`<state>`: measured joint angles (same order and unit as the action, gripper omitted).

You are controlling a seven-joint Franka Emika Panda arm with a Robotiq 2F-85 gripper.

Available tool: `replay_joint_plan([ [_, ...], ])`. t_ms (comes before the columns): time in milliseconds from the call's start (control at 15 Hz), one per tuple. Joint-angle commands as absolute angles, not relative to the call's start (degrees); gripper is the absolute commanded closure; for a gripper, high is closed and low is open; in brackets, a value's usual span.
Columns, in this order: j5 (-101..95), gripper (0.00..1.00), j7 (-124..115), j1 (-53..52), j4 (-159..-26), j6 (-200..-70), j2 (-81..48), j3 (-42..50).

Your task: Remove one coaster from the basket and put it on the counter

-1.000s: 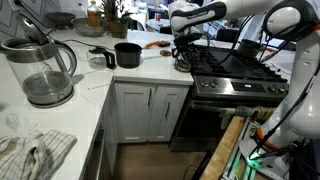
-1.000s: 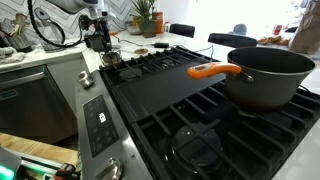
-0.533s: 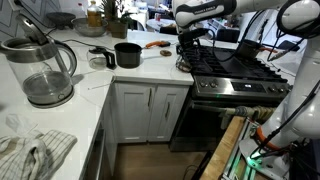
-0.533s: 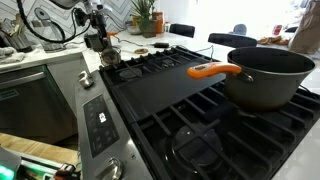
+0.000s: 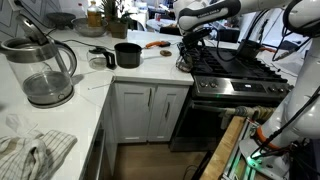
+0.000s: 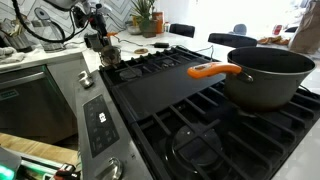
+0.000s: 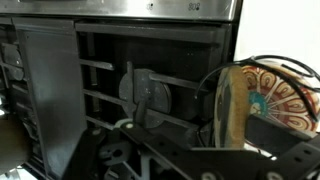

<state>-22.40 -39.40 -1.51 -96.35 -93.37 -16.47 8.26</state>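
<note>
Hovers, gripper [image 5: 188,50] jaws spread, above round silvery basket [image 5: 184,63] holding flat patterned coaster [image 7: 275,95]; smooth white surface [image 5: 153,62] open on one side, stove [image 5: 235,75] edge on the other.

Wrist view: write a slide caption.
Black stove grates fill the frame; the basket of patterned coasters sits at the right, on the white counter.

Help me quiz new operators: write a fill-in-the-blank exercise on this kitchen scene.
The glass kettle stands on the white ___.
The gripper hangs close to the basket with its jaws ___.
The big pot on the stove has a handle coloured ___.
Missing words: counter; open; orange.
</note>
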Motion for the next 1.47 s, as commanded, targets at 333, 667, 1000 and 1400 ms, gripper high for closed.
replay_joint_plan([
  [333, -26.52, 0.0, -37.86, -1.07, -99.81, -89.19, -15.13, 7.85],
  [667, -25.89, 0.0, -38.46, -0.67, -99.38, -89.99, -15.45, 8.07],
  [1000, -24.69, 0.3, -38.77, -0.08, -97.96, -92.01, -16.71, 8.07],
  [1400, -23.8, 0.76, -38.78, 0.06, -97.07, -95.42, -17.17, 7.98],
])
